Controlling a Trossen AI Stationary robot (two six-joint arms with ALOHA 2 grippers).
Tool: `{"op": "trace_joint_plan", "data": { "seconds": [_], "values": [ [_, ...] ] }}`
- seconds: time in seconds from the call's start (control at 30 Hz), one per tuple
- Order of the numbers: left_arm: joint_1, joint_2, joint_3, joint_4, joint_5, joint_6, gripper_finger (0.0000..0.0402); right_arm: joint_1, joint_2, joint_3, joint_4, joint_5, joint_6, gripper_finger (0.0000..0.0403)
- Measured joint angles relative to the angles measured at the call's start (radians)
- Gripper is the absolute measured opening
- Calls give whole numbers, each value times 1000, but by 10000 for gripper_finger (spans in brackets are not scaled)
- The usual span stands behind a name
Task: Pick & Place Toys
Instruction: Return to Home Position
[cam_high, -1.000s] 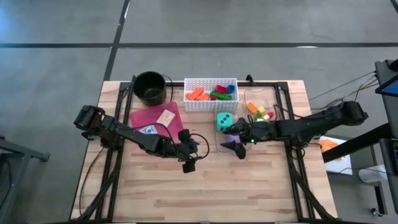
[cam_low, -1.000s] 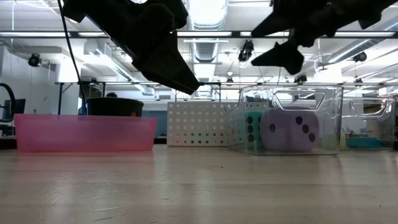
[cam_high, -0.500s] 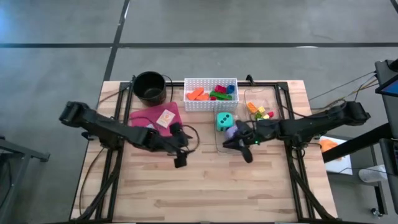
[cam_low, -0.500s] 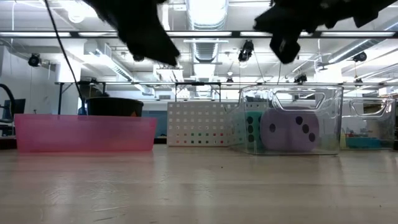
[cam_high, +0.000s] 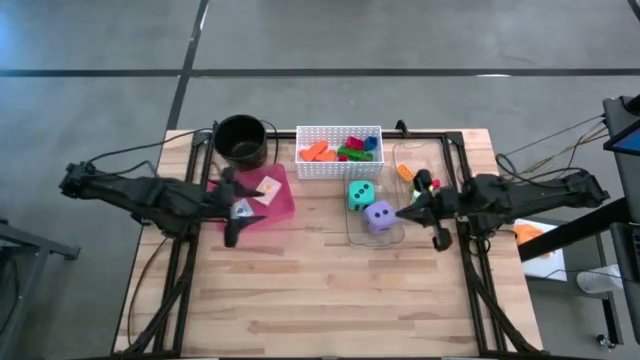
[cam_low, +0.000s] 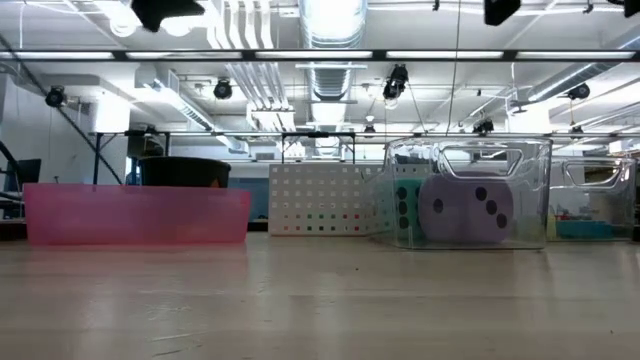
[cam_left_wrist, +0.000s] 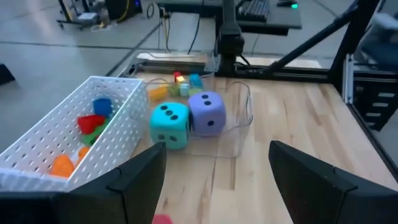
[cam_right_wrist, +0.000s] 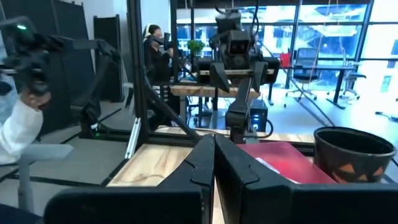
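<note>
Hovering over the pink tray (cam_high: 285, 205), on the left-arm side of the white basket (cam_high: 339, 130), the left gripper (cam_high: 240, 207) has its fingers spread wide, with nothing between them. The right gripper (cam_high: 402, 213) hangs in front of the basket toward its right-arm side, fingers pressed together and empty. Orange, red, green and blue blocks (cam_high: 340, 150) lie in the basket. Just in front of the basket sits the teal die (cam_high: 361, 194), close against the purple die (cam_high: 379, 216), which stands in a clear bin (cam_high: 395, 238). More small blocks (cam_high: 417, 181) lie in a second clear bin (cam_high: 435, 160) beside the basket. A card (cam_high: 267, 188) rests on the tray.
</note>
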Motion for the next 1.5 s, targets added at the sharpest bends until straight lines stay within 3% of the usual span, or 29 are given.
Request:
{"op": "trace_joint_plan", "data": {
  "seconds": [0.4, 0.73, 0.97, 1.23, 1.5],
  "values": [
    [0, -465, -469, 234, -50, 0, 286, 0, -251, -210, -53, 3, -15, 9],
    [1, -628, -756, 443, -70, 51, 286, 0, -402, -332, -40, 7, -71, 9],
    [2, -693, -790, 448, -154, 63, 286, 0, -529, -394, -24, 7, -75, 9],
    [2, -718, -806, 448, -53, 141, 286, 0, -644, -462, -26, 6, -67, 9],
    [1, -707, -806, 447, -40, 131, 286, 0, -656, -516, -29, 0, -66, 9]
  ]
}}
